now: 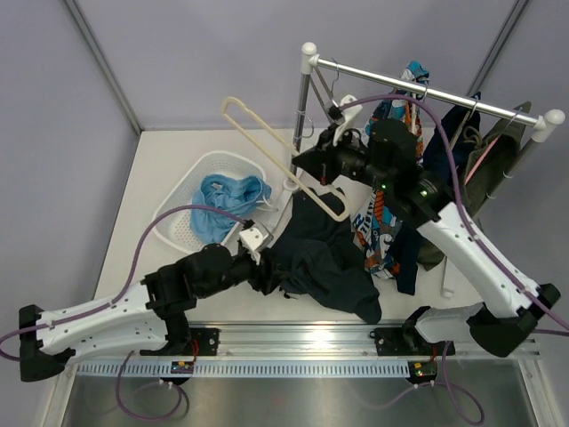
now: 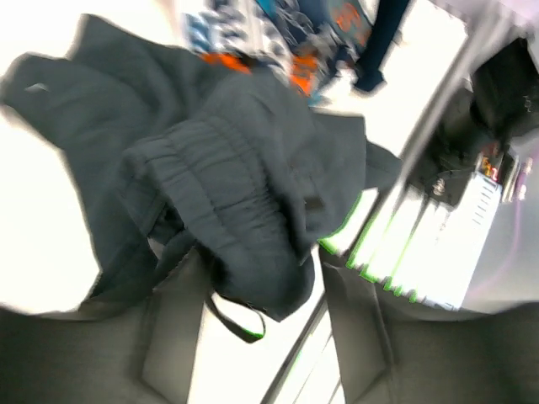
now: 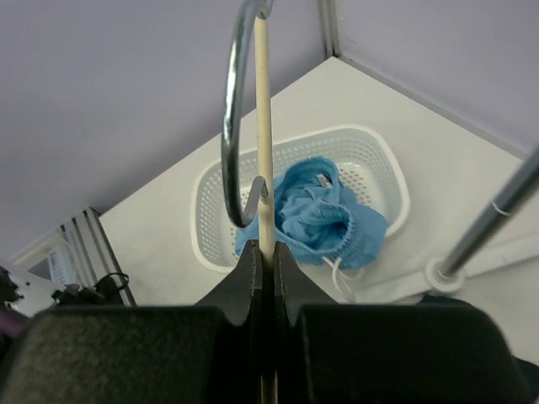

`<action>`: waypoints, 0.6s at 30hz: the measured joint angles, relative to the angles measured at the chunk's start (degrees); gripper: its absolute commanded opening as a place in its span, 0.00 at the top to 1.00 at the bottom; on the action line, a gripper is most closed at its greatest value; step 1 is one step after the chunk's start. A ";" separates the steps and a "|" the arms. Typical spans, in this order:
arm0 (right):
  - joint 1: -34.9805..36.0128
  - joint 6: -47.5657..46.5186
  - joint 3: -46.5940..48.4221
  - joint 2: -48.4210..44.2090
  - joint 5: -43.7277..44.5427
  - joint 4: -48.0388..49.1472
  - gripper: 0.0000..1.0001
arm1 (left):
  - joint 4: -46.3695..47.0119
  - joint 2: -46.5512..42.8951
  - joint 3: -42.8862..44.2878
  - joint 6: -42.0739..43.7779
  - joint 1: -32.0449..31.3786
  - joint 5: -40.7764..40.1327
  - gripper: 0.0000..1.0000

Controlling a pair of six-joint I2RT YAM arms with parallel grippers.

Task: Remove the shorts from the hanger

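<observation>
The dark navy shorts [image 1: 322, 258] lie crumpled on the table, off the hanger. They fill the left wrist view [image 2: 236, 194]. My left gripper [image 1: 260, 256] sits at their left edge. It is open [image 2: 261, 337], with a hem and a loop of cloth hanging between the spread fingers. My right gripper [image 1: 309, 163] is shut on the cream hanger [image 1: 267, 142], held tilted above the table. In the right wrist view the fingers clamp its thin bar [image 3: 264, 168] beside the metal hook [image 3: 229, 126]. The light blue shorts [image 1: 229, 197] lie in the white basket [image 1: 182, 236], and also show in the right wrist view [image 3: 316, 215].
A metal clothes rail [image 1: 427, 93] on silver posts stands at the back right. Patterned shorts [image 1: 373, 227] and dark garments [image 1: 449, 151] hang from it. An aluminium rail [image 1: 302, 365] runs along the near table edge.
</observation>
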 measured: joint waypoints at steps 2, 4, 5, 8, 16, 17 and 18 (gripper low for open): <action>-0.76 -3.10 -2.86 -5.16 0.52 -3.28 1.00 | -1.95 -5.05 -0.66 -0.79 0.04 -3.96 0.14; -0.83 -6.01 -5.64 -10.86 1.03 -6.36 1.00 | -3.48 -8.83 -0.68 -1.11 0.04 -7.67 0.06; -0.83 -6.99 -6.43 -13.11 1.09 -7.82 1.00 | -3.93 -10.32 -0.72 -1.27 0.11 -9.33 0.02; -0.87 -10.36 -7.63 -20.37 2.36 -12.50 1.00 | -5.64 -13.60 -0.72 -1.42 0.24 -14.36 0.01; -1.64 -14.29 -10.71 -32.44 7.52 -25.79 1.00 | -7.93 -12.72 -0.72 -0.63 0.37 -20.65 0.01; -1.66 -14.34 -11.26 -33.18 7.91 -27.41 1.00 | -7.91 -12.39 -0.72 -0.55 0.37 -20.94 0.01; -1.66 -14.43 -11.89 -33.94 8.50 -29.62 1.00 | -7.89 -12.00 -0.72 -0.42 0.37 -21.24 0.01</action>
